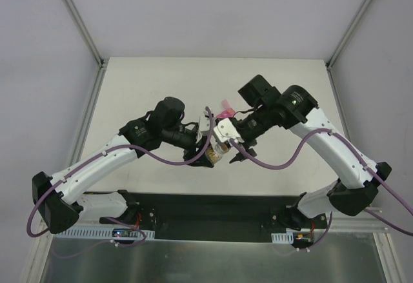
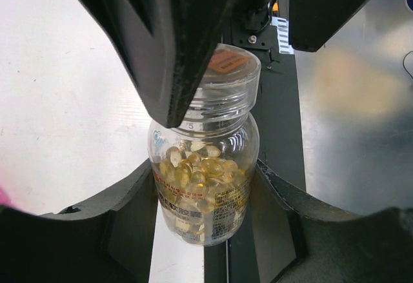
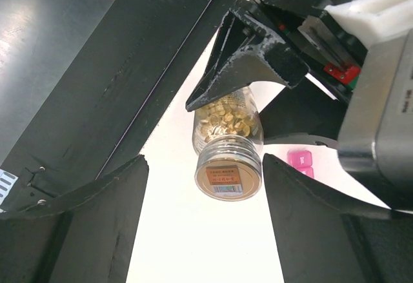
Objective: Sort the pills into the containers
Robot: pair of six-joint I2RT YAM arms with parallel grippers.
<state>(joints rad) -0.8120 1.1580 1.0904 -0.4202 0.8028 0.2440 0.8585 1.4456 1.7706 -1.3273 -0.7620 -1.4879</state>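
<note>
While the left gripper (image 2: 205,189) clamps the bottle (image 2: 208,215) of pills (image 2: 199,170), the right gripper (image 3: 205,165) stands open around its cap (image 3: 228,177).

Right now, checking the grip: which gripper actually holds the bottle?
The left gripper: its fingers pinch the bottle; the right gripper only flanks the cap, gap showing.

Glossy clear plastic bottle (image 2: 206,215) (pills (image 2: 197,170) inside shiny, translucent); smooth matt table (image 2: 64,102).

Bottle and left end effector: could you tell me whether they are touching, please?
Touching. The left wrist view shows the bottle wedged between both fingers of the left end effector, with no gap.
</note>
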